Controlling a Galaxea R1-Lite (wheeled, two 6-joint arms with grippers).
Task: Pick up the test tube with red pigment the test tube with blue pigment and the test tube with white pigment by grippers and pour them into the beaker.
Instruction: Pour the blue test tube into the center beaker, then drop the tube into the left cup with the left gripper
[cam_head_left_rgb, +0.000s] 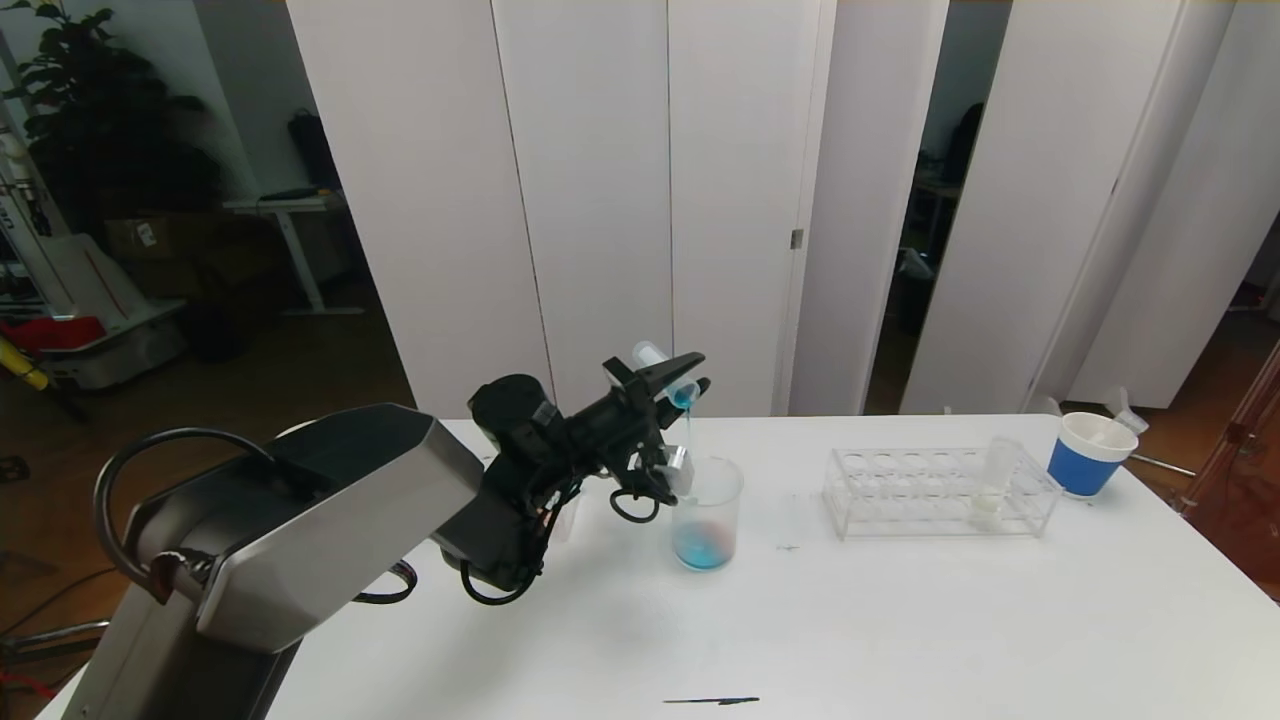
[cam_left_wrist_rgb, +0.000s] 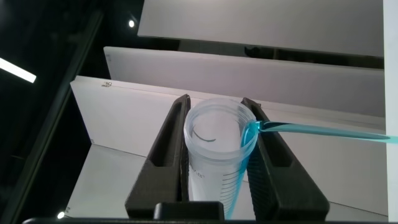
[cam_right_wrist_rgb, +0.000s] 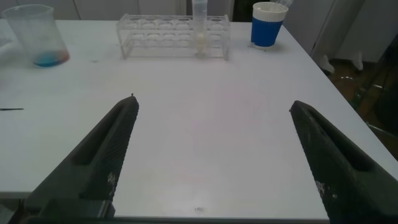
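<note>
The left gripper (cam_head_left_rgb: 668, 381) is raised above the white table (cam_head_left_rgb: 900, 620), its two dark fingers (cam_left_wrist_rgb: 168, 149) clamped on either side of the test tube with blue pigment (cam_head_left_rgb: 668, 372), which is tipped over with its open mouth pointing down toward the beaker (cam_head_left_rgb: 707, 514). In the left wrist view the tube's round mouth (cam_left_wrist_rgb: 219, 134) sits between the fingers, and a thin cyan stream (cam_left_wrist_rgb: 323, 129) runs off its lip — in the head view that stream falls as a fine line into the beaker just below the gripper. The beaker stands upright on the table, near its left-centre, holding a shallow pool of blue liquid with a reddish tinge in the middle. To its right, well apart, lies a clear plastic rack (cam_head_left_rgb: 940, 492) with rows of round holes; the test tube with white pigment (cam_head_left_rgb: 995, 480) stands upright in it near its right end, a little pale cream liquid at the bottom. Beyond the rack, near the table's far right corner, is a blue-banded white paper cup (cam_head_left_rgb: 1090, 454). The right gripper (cam_right_wrist_rgb: 214, 155) is out of the head view; its own camera shows it held over the near right part of the table with its fingers spread wide and nothing between them, the rack, cup and beaker all well ahead of it. A short dark mark (cam_head_left_rgb: 712, 701) lies on the table, well in from its near edge. Behind the table stand tall white panels (cam_head_left_rgb: 600, 200), with a dim room and a dark leafy plant (cam_head_left_rgb: 90, 110) beyond on the left.
</note>
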